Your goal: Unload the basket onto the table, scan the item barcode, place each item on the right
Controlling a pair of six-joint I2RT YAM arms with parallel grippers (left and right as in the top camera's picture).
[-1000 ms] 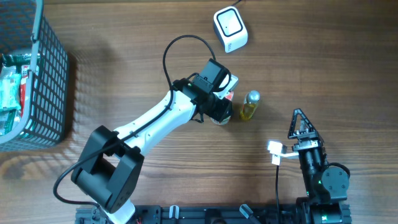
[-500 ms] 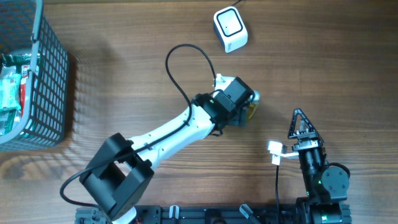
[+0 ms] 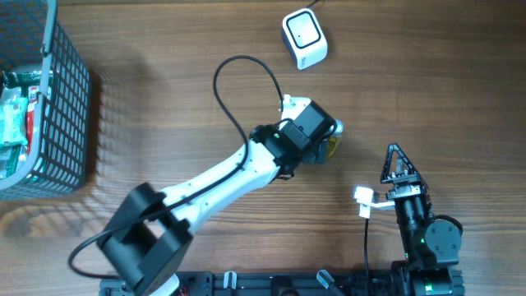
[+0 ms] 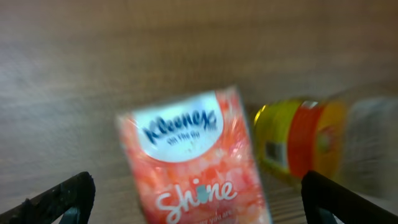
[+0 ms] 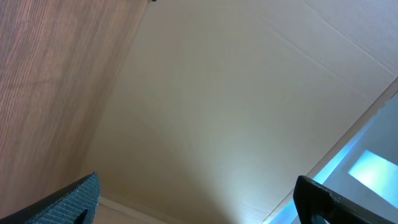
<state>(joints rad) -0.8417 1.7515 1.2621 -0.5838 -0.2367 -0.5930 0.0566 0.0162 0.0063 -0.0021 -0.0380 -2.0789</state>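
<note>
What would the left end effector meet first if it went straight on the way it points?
Most likely the Kleenex tissue pack, centred ahead of the left end effector, whose jaws stand open. The yellow bottle lies beside it, off that line. Blur hides how near the pack is.

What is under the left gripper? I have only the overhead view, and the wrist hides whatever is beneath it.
Observer: The left wrist camera shows an orange-pink, plastic-wrapped Kleenex tissue pack, printed face towards the camera, with the wooden table around it.
Operator: Is the left gripper holding it?
Observer: No. The left gripper is open, and its fingertips stand clear of the pack on either side.
Operator: Any barcode showing?
Observer: None on the pack's visible face. A blurred barcode-like patch shows on the orange label of the yellow bottle beside it.
</note>
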